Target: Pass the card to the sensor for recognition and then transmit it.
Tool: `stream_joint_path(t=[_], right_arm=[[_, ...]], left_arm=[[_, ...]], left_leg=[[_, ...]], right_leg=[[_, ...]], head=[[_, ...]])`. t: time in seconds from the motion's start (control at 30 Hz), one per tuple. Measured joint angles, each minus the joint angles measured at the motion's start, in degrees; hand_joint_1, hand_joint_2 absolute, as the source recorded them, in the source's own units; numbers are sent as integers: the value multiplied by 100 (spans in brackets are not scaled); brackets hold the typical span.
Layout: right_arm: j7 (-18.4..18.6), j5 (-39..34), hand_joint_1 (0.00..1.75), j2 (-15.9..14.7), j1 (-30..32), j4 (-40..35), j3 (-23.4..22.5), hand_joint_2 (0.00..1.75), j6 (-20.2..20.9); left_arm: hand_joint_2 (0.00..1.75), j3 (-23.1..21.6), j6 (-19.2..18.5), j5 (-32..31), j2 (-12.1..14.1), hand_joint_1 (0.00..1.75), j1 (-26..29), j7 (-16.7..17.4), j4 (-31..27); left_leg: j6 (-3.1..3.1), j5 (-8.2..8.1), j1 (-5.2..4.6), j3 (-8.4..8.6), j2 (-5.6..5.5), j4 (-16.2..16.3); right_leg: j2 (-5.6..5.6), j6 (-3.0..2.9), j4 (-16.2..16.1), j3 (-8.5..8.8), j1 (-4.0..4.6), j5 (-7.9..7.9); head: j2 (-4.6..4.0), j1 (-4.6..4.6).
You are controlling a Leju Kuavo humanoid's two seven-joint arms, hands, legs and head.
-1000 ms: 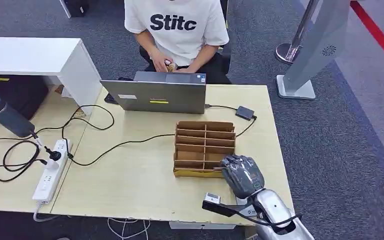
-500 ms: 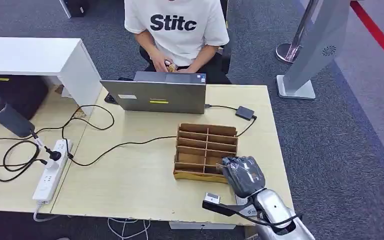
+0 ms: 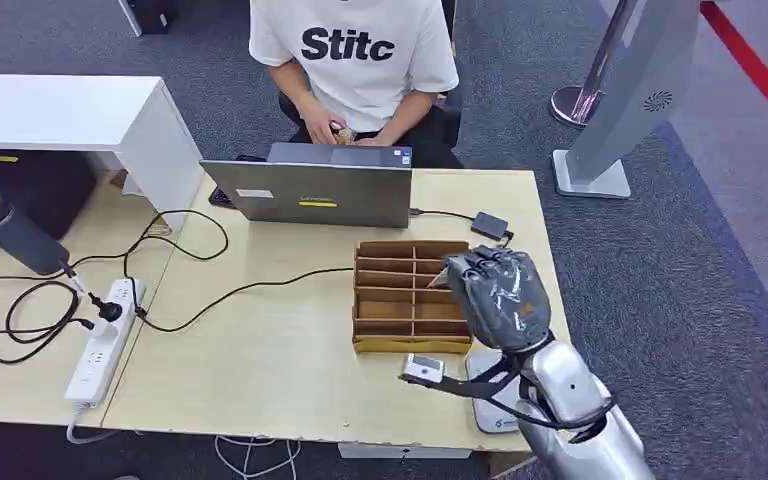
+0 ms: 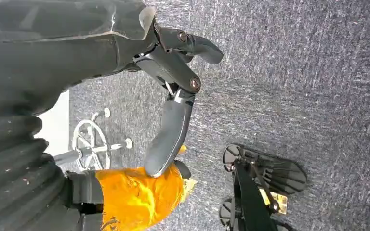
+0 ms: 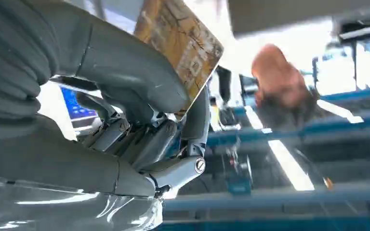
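Observation:
My right hand (image 3: 495,293) hovers over the right side of the cardboard divider box (image 3: 400,290), palm turned away from the head camera. In the right wrist view the thumb and fingers (image 5: 130,72) pinch a brown-gold patterned card (image 5: 183,36) by one edge. The back of the hand covers most of the card in the head view. A small black power adapter lies on the table beyond the box, cabled to the laptop (image 3: 310,192). My left hand (image 4: 168,115) hangs over grey carpet, its fingers apart and holding nothing.
A person in a white T-shirt (image 3: 352,55) sits behind the laptop. The sensor, a white pad (image 3: 488,402), lies at the table's front edge under my forearm. A power strip (image 3: 102,340), black cables (image 3: 230,290) and a dark bottle (image 3: 5,232) occupy the left. A grey stand (image 3: 625,95) rises at the right.
My right hand has lifted from the box's front right corner. The box shifted slightly.

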Motion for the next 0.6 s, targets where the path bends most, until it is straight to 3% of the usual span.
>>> stream_joint_path(t=[0.07,0.2,0.27,0.47,0.6], right_arm=[[-123,-270,175,0,-164,-156,-24,175,246],[-282,-1002,175,94,-942,-175,-22,175,1302],[-252,-1301,175,244,-1608,184,6,175,1840],[161,-1367,175,747,-3143,1672,144,175,2228],[301,-1360,175,1047,-3771,2632,230,175,2263]], left_arm=[[175,17,-24,-50,2,0,-4,0,0],[175,17,-122,-256,31,0,-42,2,0],[175,15,-186,-393,63,0,-80,2,2],[175,-2,-282,-653,101,0,-147,15,2],[175,-50,-299,-767,105,0,-173,20,2]], left_leg=[[0,0,0,-1,0,0],[-2,3,0,-2,14,0],[-11,11,1,3,22,0],[-12,25,5,4,15,0],[-13,26,7,3,13,0]], right_leg=[[0,0,1,0,0,0],[9,-5,6,-1,0,7],[16,-9,8,-2,0,15],[13,-14,16,-4,2,20],[13,-14,15,-6,3,20]], head=[[0,0],[0,2],[0,2],[0,2],[0,0]])
